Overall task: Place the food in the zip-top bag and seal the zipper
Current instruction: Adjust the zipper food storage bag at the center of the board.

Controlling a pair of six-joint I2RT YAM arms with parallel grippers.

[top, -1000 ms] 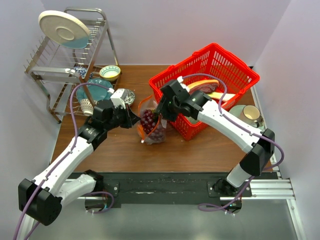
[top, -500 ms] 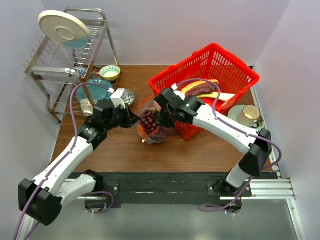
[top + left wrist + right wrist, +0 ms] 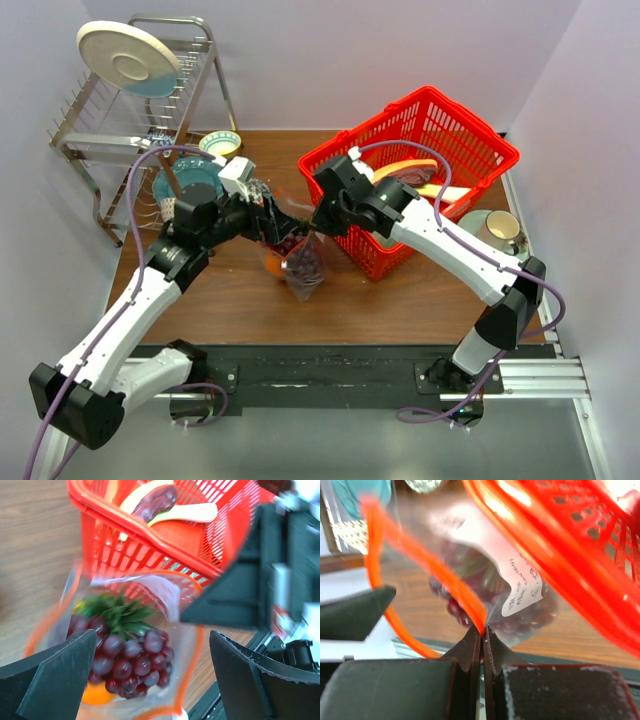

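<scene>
1. The zip-top bag (image 3: 305,265) hangs over the wooden table (image 3: 400,300), just in front of the red basket's (image 3: 375,260) near-left corner and right between the two grippers. I cannot tell whether its bottom touches the wood.
2. Both toy fruits are inside it. The grape bunch (image 3: 130,657) lies on top, with green leaves poking out behind it and a smooth orange toy showing underneath.
3. The bag's mouth gapes, and the red-orange zipper (image 3: 465,605) curves round the opening in a loose loop, not pressed shut.
4. A small white label (image 3: 522,592) shows on the clear plastic, on the side towards the basket.
5. The right gripper (image 3: 482,630) has its fingers pinched tight together on the zipper strip, at the basket side of the mouth.
6. The left gripper (image 3: 152,634) has its fingers spread wide, one on either side of the bag's mouth. It looks down into the bag and grips nothing.
7. The basket sits just behind the bag, with a pink-red slice (image 3: 155,502) lying inside.
8. Farther out, a metal dish rack (image 3: 110,130) stands at the table's far-left corner with a white plate (image 3: 128,58) propped on top.
9. A cup (image 3: 502,228) sits on the far side of the basket, by the right wall.
</scene>
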